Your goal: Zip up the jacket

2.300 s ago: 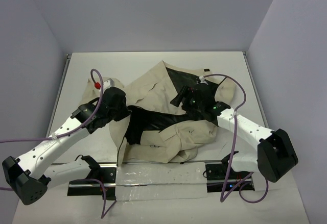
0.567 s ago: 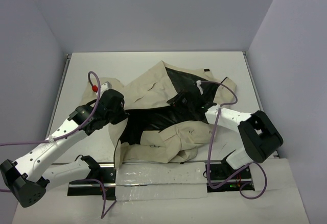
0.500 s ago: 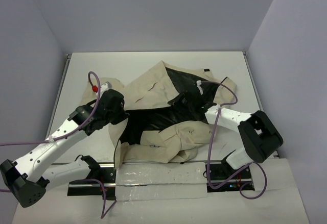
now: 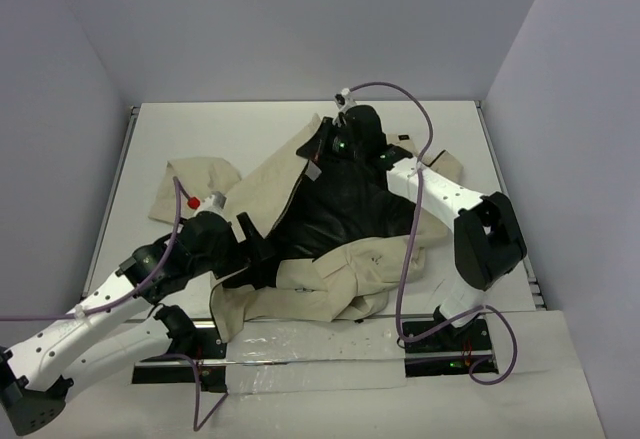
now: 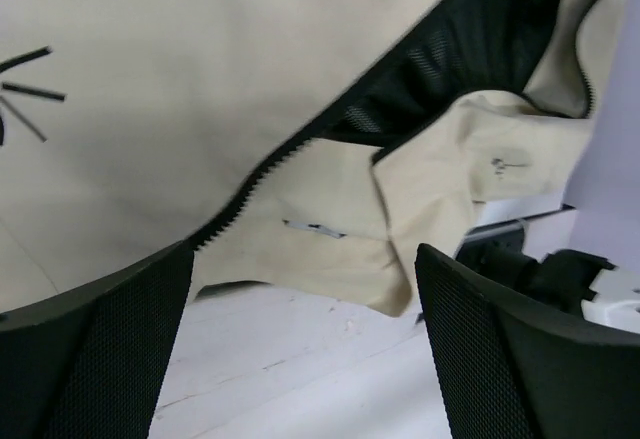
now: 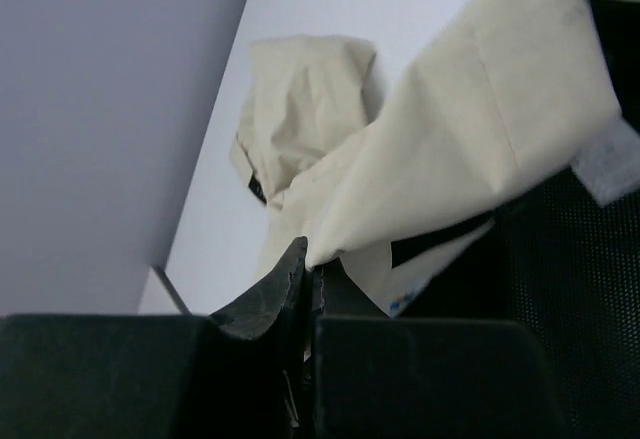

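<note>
One jacket point(image 4: 330, 209) lies open on the bench point(image 4: 250, 124), collar near, hem far, lining up. Right fingers point(image 6: 305, 259), earlier mid-jacket, now pinch its far edge; left fingers point(image 5: 305, 259), now nearer, stand apart over the collar-end zipper point(image 5: 240, 199).

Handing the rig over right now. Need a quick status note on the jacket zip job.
Left gripper: open, empty, over the near collar end of the jacket, by the zipper teeth.
Right gripper: shut on the beige edge at the garment's far end.
Jacket lies on the table, front open, black lining showing.
Done: far edge pinched.
Left: bring both zipper sides together, engage the slider (not visible), zip up.
</note>
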Available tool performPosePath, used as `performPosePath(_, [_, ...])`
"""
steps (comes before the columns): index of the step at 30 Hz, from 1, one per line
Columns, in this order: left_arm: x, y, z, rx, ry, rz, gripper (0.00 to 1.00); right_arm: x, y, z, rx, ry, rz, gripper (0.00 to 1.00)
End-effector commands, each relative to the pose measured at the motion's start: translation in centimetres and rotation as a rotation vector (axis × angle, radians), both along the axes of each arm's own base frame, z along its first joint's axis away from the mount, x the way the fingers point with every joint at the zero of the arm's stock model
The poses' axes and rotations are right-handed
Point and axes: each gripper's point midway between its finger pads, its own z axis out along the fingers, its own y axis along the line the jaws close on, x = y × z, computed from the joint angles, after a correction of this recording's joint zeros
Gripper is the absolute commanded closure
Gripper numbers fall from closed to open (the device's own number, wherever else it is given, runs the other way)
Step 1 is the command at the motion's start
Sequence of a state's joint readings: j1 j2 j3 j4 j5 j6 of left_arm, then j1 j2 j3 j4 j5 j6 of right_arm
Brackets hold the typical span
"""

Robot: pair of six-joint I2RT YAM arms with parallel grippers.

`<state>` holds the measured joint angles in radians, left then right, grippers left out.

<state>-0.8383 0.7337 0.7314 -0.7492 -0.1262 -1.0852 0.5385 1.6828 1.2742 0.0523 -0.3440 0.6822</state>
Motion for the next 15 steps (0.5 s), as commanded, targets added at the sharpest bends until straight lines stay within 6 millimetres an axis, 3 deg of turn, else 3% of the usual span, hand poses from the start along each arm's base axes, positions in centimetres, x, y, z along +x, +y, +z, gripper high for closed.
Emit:
performPosePath(1, [1.7,-0.9,7.2,-0.098,-0.168,-0.005,0.01,-3.1,0.3,0.9,-0.050,-0.138,0.219,1.00])
performPosePath(4, [3.8,0.3,10.4,-0.084,-0.278,0.071,0.02,-5.1,-0.5,0.4,-0.076,-0.174,0.277,1.00])
performPosePath(8, [7.9,0.7,12.4,-0.092,-0.324,0.142,0.15,-7.4,-1.5,-0.7,-0.104,-0.167,0.319,1.00])
performPosePath(11, [11.0,-0.8,12.2,-0.135,-0.299,0.122,0.18,-8.5,-2.1,-0.7,-0.111,-0.172,0.331,1.00])
performPosePath(13, [13.0,-1.4,12.6,-0.144,-0.301,0.115,0.14,-8.8,-2.3,-0.6,-0.118,-0.175,0.333,1.00])
performPosePath(15, [14.6,-3.3,13.5,-0.168,-0.316,0.044,0.10,-9.1,-2.4,-0.1,-0.121,-0.186,0.342,1.00])
